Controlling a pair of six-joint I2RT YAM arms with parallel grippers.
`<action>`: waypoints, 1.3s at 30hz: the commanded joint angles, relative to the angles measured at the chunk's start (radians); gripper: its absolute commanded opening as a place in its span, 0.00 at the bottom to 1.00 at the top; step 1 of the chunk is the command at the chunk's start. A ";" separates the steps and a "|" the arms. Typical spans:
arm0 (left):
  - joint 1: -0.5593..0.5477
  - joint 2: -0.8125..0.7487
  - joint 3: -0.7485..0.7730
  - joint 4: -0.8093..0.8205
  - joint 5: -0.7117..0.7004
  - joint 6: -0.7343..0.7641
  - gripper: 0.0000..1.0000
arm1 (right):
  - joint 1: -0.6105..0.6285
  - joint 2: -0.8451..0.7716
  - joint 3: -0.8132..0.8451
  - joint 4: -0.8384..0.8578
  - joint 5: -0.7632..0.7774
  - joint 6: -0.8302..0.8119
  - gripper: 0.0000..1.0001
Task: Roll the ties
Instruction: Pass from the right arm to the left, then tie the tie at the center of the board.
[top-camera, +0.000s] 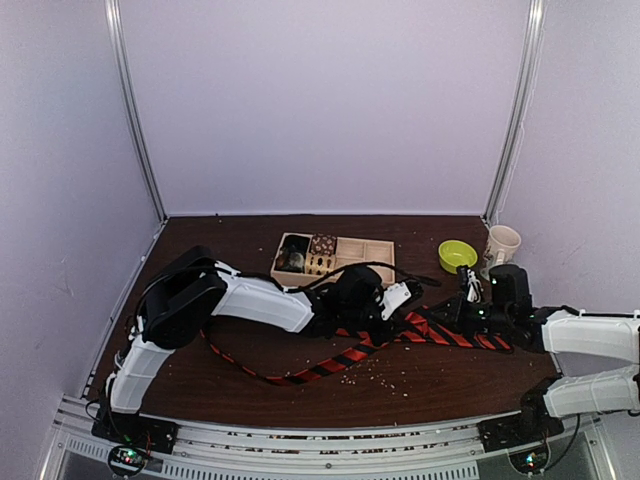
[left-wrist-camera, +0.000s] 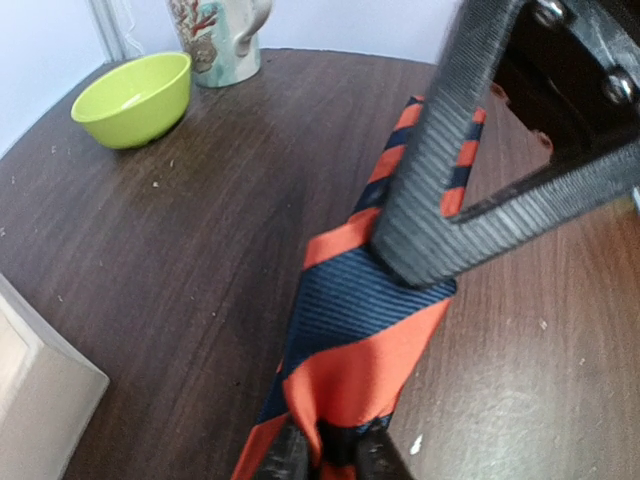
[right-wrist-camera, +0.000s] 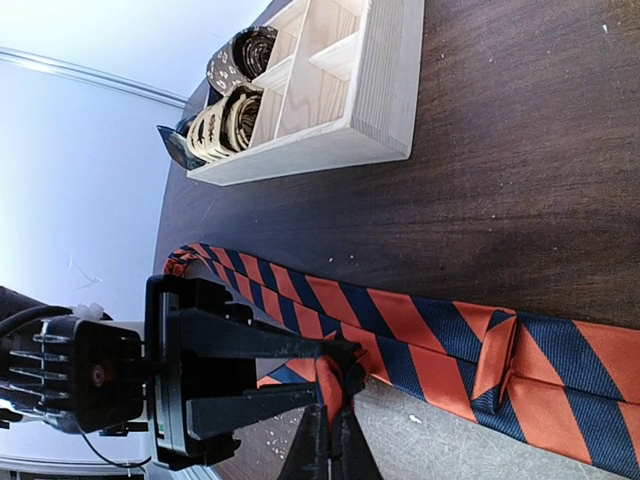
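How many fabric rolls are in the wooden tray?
3, all at the left end of the tray: a dark roll in the end compartment, a brown patterned roll behind a tan roll next to it. The other compartments look empty.

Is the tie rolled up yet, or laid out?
Laid out. The tie runs as a long strip across the table, with no coil in any view.

The tie (top-camera: 335, 365) shows bold diagonal stripes, orange-red against navy that is close to black. The table (top-camera: 230, 240) is dark brown woodgrain. At the far right, the bowl (top-camera: 457, 255) is lime green and the mug (top-camera: 501, 244) is white with a reddish print. The tray (top-camera: 365, 252) is pale wood.
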 joint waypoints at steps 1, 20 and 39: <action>0.005 0.005 0.007 0.053 0.014 0.016 0.08 | -0.022 -0.021 -0.010 -0.019 0.004 -0.005 0.00; 0.047 0.031 0.415 -0.977 0.006 0.351 0.00 | -0.080 0.094 0.021 -0.084 0.048 -0.078 0.24; 0.058 0.317 0.895 -1.297 0.020 0.312 0.00 | -0.149 0.123 -0.036 0.024 -0.046 -0.063 0.27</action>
